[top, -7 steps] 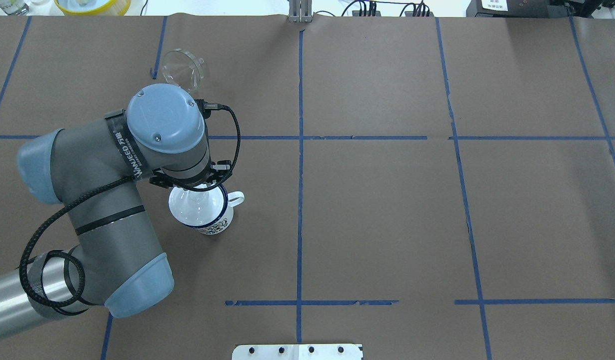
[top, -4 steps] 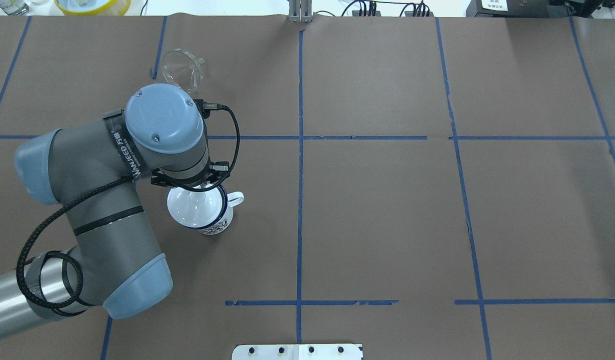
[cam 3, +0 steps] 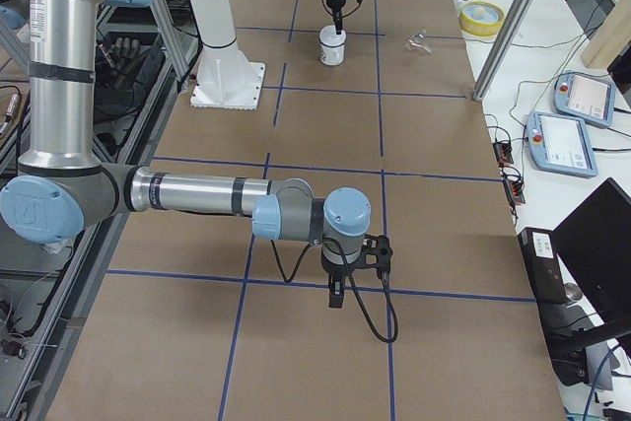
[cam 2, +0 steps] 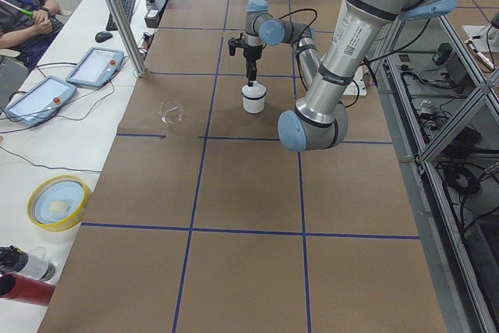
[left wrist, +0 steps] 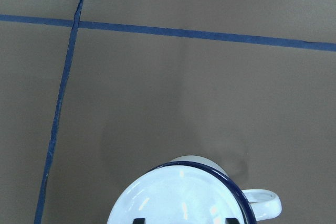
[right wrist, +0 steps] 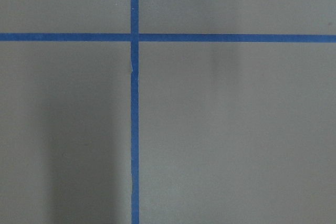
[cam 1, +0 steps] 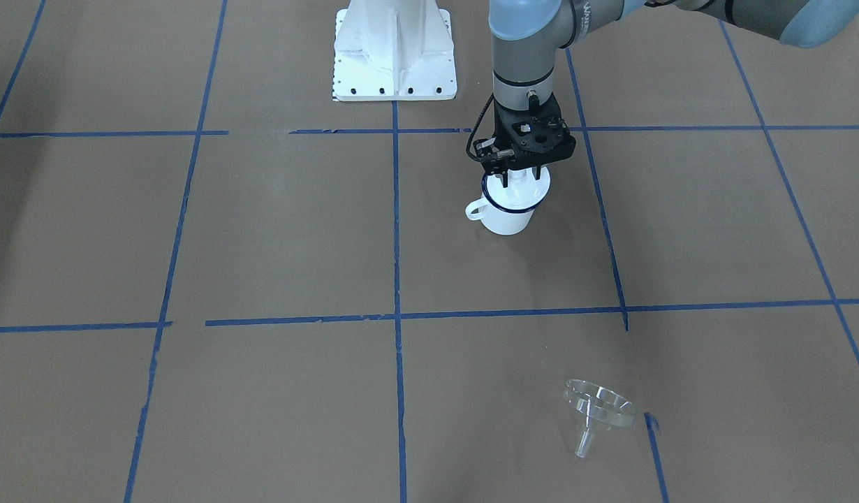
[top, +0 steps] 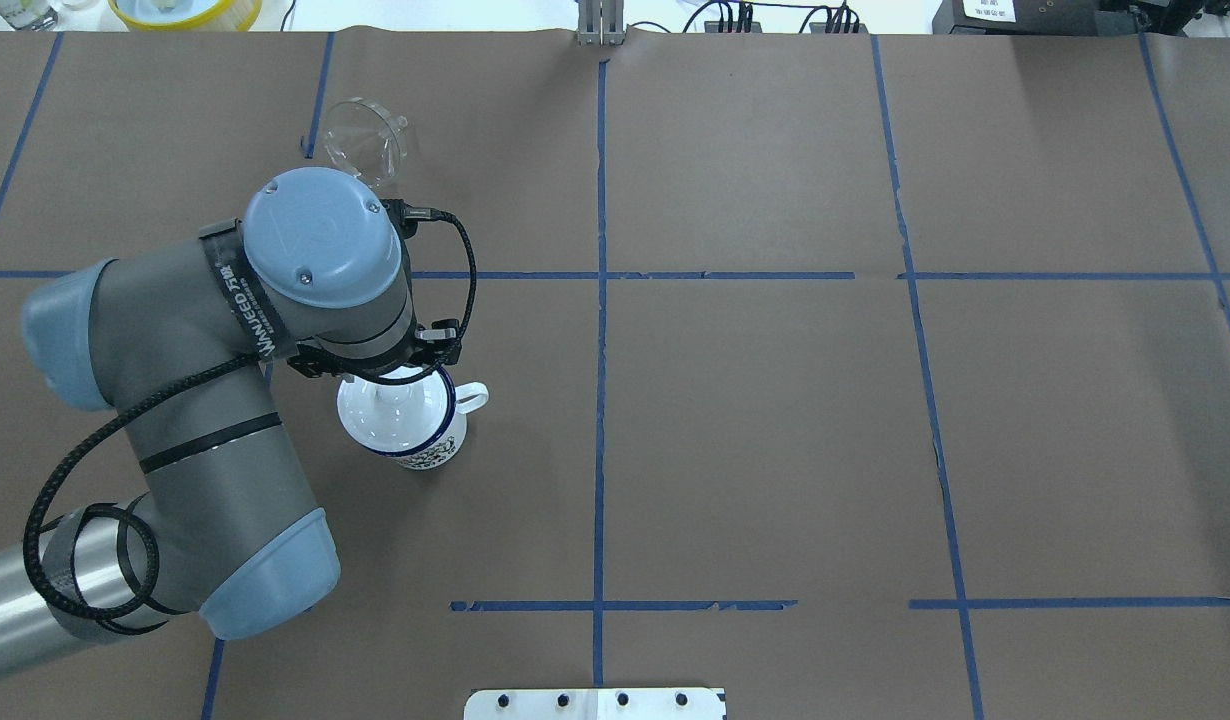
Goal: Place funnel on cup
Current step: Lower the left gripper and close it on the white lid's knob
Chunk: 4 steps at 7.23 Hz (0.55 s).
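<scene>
**Over the cup (cam 1: 508,216), the left claw (cam 1: 519,178) hangs open; the funnel (cam 1: 597,409) lies well apart**

The cup stands upright on the brown counter (cam 1: 262,230). The overhead view hides the left claw under the wrist. The front-facing view shows it just above the cup's mouth, and the left wrist view shows two dark fingertips (left wrist: 137,221) spread wide with the cup's white top between them. The funnel lies tipped over on the counter. The right claw (cam 3: 335,295) shows only in the exterior right view — I cannot tell how far open it is.

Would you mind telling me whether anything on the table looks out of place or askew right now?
Yes: the funnel lies tipped on its side by a blue tape corner, well apart from the upright cup. The left gripper hangs over the cup's mouth, nowhere near the funnel.
</scene>
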Motion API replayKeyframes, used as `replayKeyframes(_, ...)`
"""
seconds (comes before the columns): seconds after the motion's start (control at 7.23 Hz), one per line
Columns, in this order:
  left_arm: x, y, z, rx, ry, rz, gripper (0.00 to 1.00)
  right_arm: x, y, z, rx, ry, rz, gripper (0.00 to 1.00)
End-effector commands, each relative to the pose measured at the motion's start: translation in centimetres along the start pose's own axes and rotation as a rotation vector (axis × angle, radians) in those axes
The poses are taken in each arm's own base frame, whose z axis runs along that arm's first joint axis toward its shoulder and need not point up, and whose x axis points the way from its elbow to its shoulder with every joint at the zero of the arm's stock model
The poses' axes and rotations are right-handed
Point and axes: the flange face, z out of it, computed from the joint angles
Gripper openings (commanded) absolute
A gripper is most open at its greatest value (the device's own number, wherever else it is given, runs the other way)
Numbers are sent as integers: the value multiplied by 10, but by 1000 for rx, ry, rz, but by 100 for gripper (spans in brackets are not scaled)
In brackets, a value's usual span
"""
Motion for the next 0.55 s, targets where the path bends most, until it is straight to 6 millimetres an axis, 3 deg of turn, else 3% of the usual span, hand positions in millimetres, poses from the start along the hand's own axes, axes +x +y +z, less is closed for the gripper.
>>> replayKeyframes(0.0,1,1,-2,-3,5,1,90,0,0,1,-1,0,1,100)
replayKeyframes(0.41,2,2,-1,-12,6,1,87,0,0,0,0,0,0,100)
